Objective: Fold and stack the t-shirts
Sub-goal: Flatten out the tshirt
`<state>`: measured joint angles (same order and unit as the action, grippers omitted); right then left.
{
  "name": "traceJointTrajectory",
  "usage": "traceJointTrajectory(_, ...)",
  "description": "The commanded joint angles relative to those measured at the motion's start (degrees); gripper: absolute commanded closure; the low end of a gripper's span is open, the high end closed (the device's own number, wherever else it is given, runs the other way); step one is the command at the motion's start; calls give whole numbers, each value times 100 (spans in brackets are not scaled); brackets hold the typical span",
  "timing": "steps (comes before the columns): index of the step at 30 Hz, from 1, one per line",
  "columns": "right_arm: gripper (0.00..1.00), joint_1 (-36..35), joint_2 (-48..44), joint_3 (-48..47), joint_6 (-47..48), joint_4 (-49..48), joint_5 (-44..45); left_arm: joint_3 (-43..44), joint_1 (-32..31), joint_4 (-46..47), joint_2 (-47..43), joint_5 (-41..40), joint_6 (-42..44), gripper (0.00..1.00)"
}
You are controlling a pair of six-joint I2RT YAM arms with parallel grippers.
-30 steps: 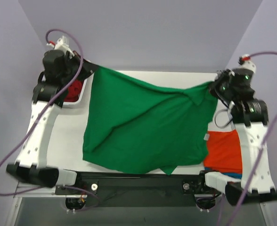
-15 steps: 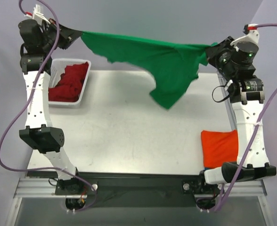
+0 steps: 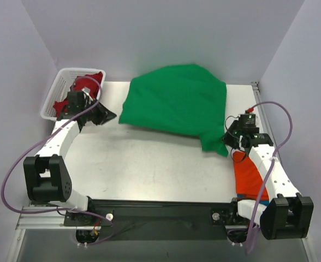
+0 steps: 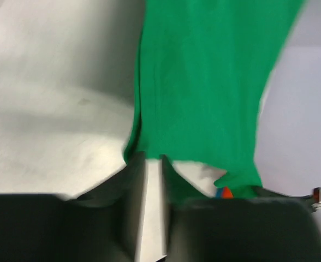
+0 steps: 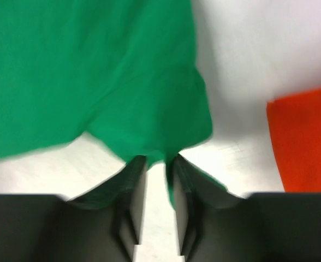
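Since the green t-shirt [image 3: 174, 101] is spread across the far half of the surface [image 3: 149, 169], the next move turns on one fact: the cloth lies beyond both pincers, away from the arm bases. Its long axis runs side to side, and its near hem is loose between the two pincers.

The left pincer [image 3: 111, 115] sits just off the shirt's near-left corner. The right pincer [image 3: 229, 141] sits at the drooping near-right tail, a little closer to the bases, so the hem slants. Neither arm is clearly nearer; each has its own corner.

In the right wrist view the hem narrows to a point at the fingertips, in the left it ends in a broad edge, and only a thin gap shows between the jaws. Both pincers are opening, and neither is actually biting the cloth.

The far side of the shirt reaches the far edge of the surface. Whether it billows there or hangs over, the top view does not settle.

Open room lies on the near side, between the hem and the bases — probably where a fold would be drawn. The sides are tighter:

- **Left:** the white basket [image 3: 51, 106], holding the dark red t-shirt [image 3: 87, 84], stands just beside the left pincer.
- **Right:** the folded orange t-shirt [image 3: 250, 177] lies just beside the right pincer, toward the bases.
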<state>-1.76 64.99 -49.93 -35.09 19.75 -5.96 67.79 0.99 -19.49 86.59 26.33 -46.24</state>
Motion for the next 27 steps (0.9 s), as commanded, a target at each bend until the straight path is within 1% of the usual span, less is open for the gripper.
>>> traceJointTrajectory(1,70,53,-215,544,-112,-137,-257,-589,-212,112,-370,-541,343,60)
traceJointTrajectory(2,60,62,-241,824,-68,-173,-257,-696,-248,42,-405,-697,396,54)
traceJointTrajectory(4,48,53,-355,1002,-42,-252,-196,-924,-407,-46,-615,-953,449,40)
traceJointTrajectory(6,38,53,-478,1213,-59,-278,-204,-1240,-582,-230,-783,-1479,449,36)
traceJointTrajectory(9,37,53,-689,1415,-112,-287,-73,-1723,-837,-161,-977,-2042,283,36)
traceJointTrajectory(10,37,53,-777,1451,-138,-279,93,-1812,-1038,-74,-968,-2157,230,37)
traceJointTrajectory(12,37,53,-821,1504,-200,-287,243,-1910,-1223,128,-697,-2175,99,42)
traceJointTrajectory(14,37,53,-786,1469,-209,-270,279,-1840,-1592,182,-319,-2350,-7,49)
traceJointTrajectory(15,37,62,-769,1434,-217,-217,288,-1787,-1750,225,-196,-2430,-121,50)
traceJointTrajectory(16,37,53,-751,1399,-200,-200,331,-1761,-1882,217,-90,-2518,-209,50)
traceJointTrajectory(17,37,62,-742,1390,-200,-191,428,-1760,-2162,252,76,-2588,-280,50)
traceJointTrajectory(20,37,88,-725,1311,-139,-138,543,-1822,-2585,349,315,-2904,-605,44)
traceJointTrajectory(22,37,114,-655,1249,-121,-111,525,-1866,-2753,384,376,-3080,-684,39)
traceJointTrajectory(23,37,123,-637,1188,-112,-103,517,-1875,-2823,401,403,-3133,-702,37)
traceJointTrajectory(27,37,132,-602,1109,-94,-76,534,-1761,-3000,384,596,-3274,-720,37)
